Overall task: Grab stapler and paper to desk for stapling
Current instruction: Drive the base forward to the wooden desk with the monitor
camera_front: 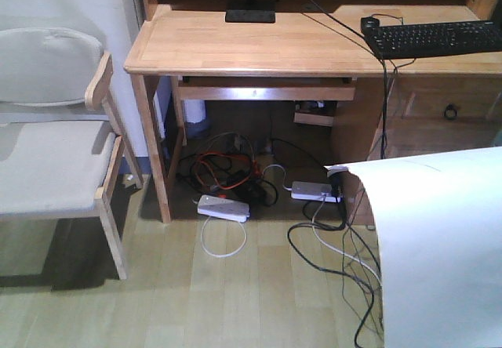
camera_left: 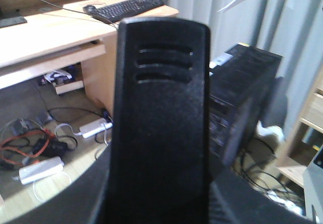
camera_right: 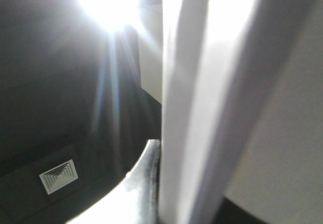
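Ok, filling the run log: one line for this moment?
phase: pre-placement | paper: aloft, right side, not on desk | stapler: probably black ridged shape filling left wrist view | jaws: both closed

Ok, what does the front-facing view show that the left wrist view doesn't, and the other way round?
Front only: a chair left of the desk, and the paper showing its broad curled face at lower right. Left wrist only: a close black slotted object, possibly the stapler, a black computer tower and curtains. Both: the desk, keyboard, white power strips and orange cable on the floor.
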